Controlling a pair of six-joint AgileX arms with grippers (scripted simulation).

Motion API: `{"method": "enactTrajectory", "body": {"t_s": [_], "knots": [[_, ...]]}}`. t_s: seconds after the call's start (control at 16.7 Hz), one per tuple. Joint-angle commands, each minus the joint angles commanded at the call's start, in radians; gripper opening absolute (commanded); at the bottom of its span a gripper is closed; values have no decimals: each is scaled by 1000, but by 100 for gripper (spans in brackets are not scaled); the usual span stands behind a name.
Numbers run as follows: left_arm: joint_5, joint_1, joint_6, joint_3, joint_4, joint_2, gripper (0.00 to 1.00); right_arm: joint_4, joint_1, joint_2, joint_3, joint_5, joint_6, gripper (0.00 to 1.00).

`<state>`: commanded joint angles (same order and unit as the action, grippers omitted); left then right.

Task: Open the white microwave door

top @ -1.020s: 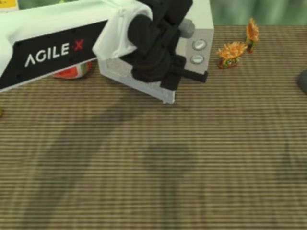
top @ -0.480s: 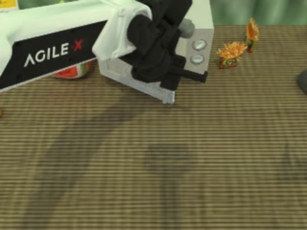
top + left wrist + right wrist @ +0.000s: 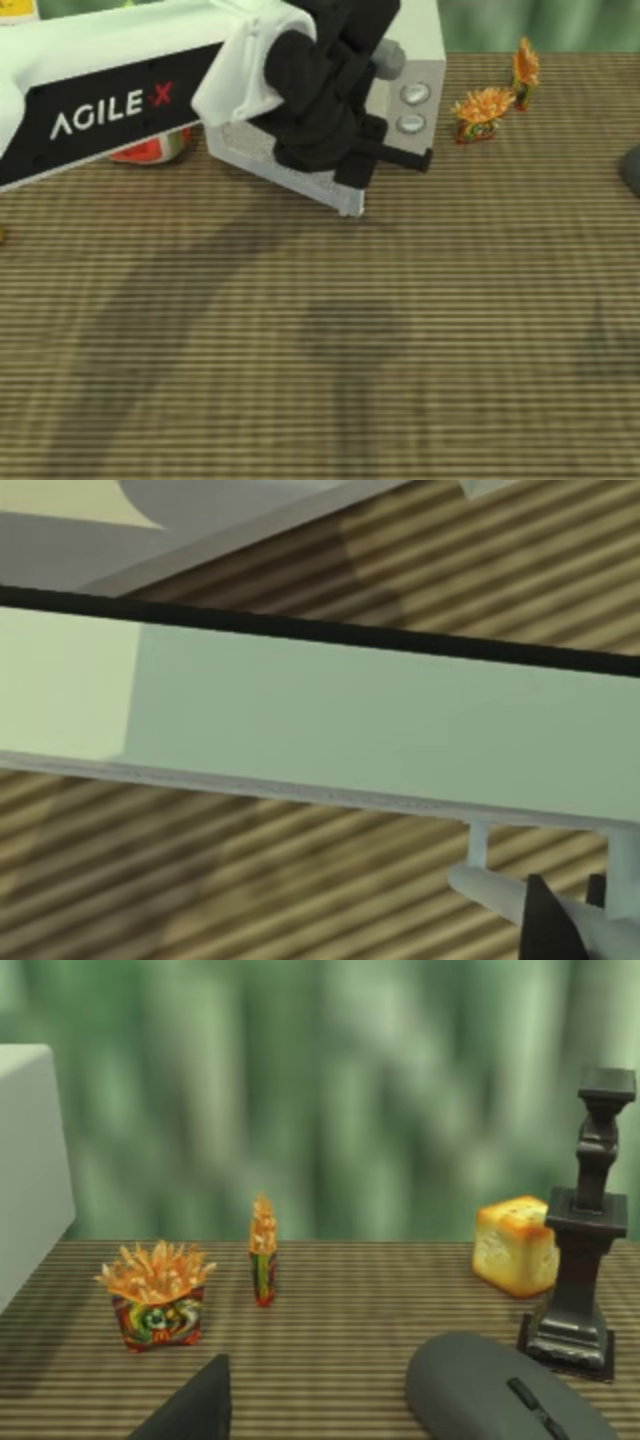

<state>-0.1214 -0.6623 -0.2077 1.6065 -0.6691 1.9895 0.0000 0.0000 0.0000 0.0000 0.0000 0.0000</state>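
The white microwave (image 3: 425, 60) stands at the back middle of the table, with two silver knobs (image 3: 414, 94) on its right panel. Its door (image 3: 300, 185) is swung partly out, hinged at the left, the free edge toward the table's front. My left gripper (image 3: 400, 158) reaches over the door from the left. In the left wrist view the door (image 3: 350, 720) crosses as a pale band. Two dark fingertips (image 3: 545, 925) straddle its slim handle (image 3: 485, 888), shut on it. My right gripper (image 3: 200, 1410) is outside the top view, beside a grey mouse.
A fries box (image 3: 482, 112) and a smaller fries packet (image 3: 524, 68) stand right of the microwave. The watermelon planter (image 3: 150, 150) sits under my left arm. At the right edge lie the mouse (image 3: 500, 1395), a bread piece (image 3: 515, 1243) and a dark candlestick (image 3: 585, 1250).
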Motion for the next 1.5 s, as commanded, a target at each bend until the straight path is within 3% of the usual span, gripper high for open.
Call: {"method": "enactTrajectory", "body": {"t_s": [0.3, 0.66, 1.5], "knots": [[10, -7, -3, -5, 1, 0, 0, 0, 0, 0, 0, 0, 0, 100], [46, 19, 81, -79, 31, -56, 0, 0, 0, 0, 0, 0, 0, 100], [46, 19, 81, -79, 31, -56, 0, 0, 0, 0, 0, 0, 0, 100]]}}
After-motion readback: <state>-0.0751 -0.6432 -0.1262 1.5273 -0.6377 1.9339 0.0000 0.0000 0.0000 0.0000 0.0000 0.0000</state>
